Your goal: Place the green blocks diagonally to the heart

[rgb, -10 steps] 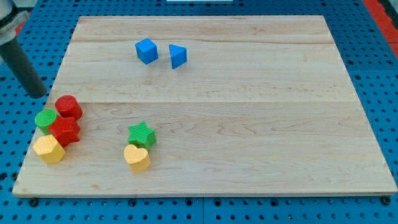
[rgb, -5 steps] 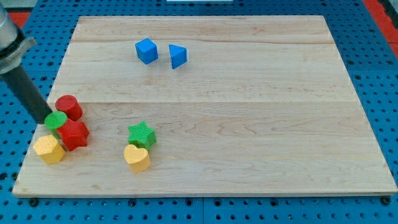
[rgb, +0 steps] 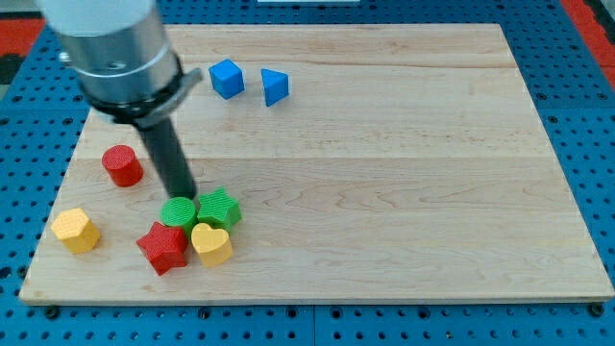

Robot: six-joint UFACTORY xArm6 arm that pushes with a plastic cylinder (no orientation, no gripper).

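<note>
My tip [rgb: 182, 195], a bare rod, presses the green cylinder's [rgb: 178, 211] top edge, wedging it beside the green star [rgb: 220, 207], so both sit just beyond it, diagonally above the yellow heart [rgb: 211, 243].

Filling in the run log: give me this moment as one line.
my tip: at top edge of green cylinder | green star: above yellow heart | red star: left of heart

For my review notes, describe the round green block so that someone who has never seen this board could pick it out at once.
Start at the wooden board and find the tight cluster near its bottom-left. There the yellow heart block sits low, with a red star block to the view's left and a green star block above it. The green round block is the smooth cylinder directly under my tip, touching the green star's left side.
</note>
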